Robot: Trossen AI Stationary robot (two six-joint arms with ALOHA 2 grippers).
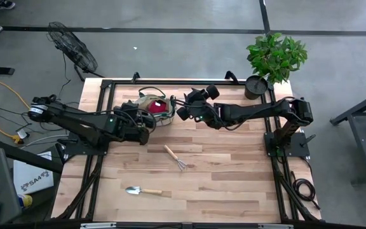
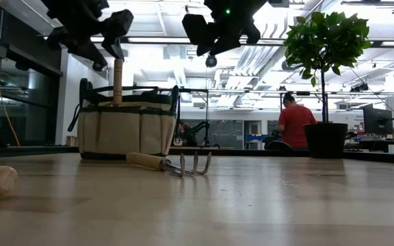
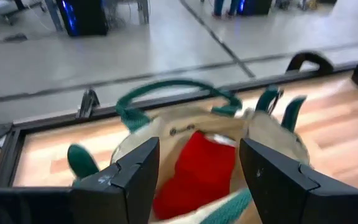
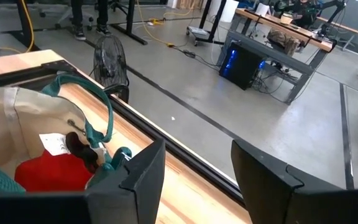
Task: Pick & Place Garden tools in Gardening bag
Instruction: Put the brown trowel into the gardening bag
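Garden tools lie on the counter: a trowel (image 1: 135, 190) near the front edge, left of centre, and a hand rake (image 1: 176, 157) farther in at mid-counter, its tines plain in the low view. Beyond them, by the far edge left of centre, stands the gardening bag (image 1: 152, 104). Inside it, both wrist views show a soft red cloth item (image 3: 194, 171) with a white tag, while only the low view shows a wooden handle (image 2: 117, 80) rising upright above the rim. The left gripper (image 1: 146, 122) hovers just at the bag's near side, jaws apart and empty; the right gripper (image 1: 192, 105) hangs just beside the bag's right side, jaws likewise apart. A potted plant (image 1: 273, 60) sits at the far right corner.
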